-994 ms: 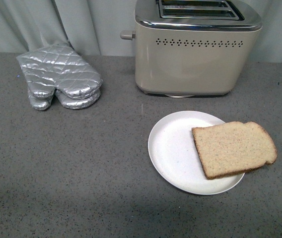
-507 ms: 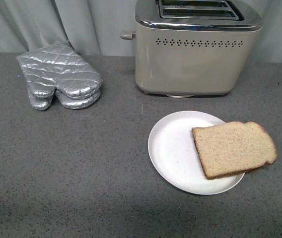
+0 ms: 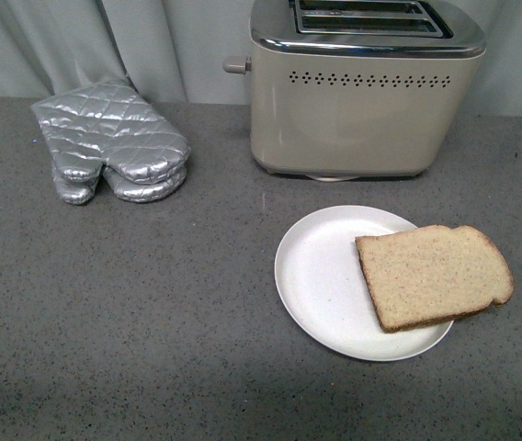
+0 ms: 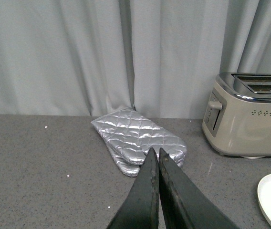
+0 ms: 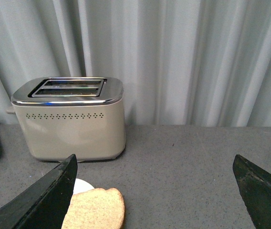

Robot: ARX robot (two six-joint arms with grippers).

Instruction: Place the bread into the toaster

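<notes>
The bread (image 3: pixel 434 276), a light-brown slice with a darker crust, lies flat on the right side of a white plate (image 3: pixel 321 280), overhanging its rim; it also shows in the right wrist view (image 5: pixel 95 209). The beige toaster (image 3: pixel 362 101) with a chrome top and two empty slots stands behind the plate; it also shows in the left wrist view (image 4: pixel 250 124) and the right wrist view (image 5: pixel 71 119). Neither arm shows in the front view. My left gripper (image 4: pixel 155 151) is shut and empty above the counter. My right gripper (image 5: pixel 154 160) is wide open and empty, held back from the bread.
Two silver quilted oven mitts (image 3: pixel 109 142) lie stacked at the back left of the grey speckled counter (image 3: pixel 123 303); they also show in the left wrist view (image 4: pixel 138 138). A pale curtain (image 3: pixel 151 41) hangs behind everything.
</notes>
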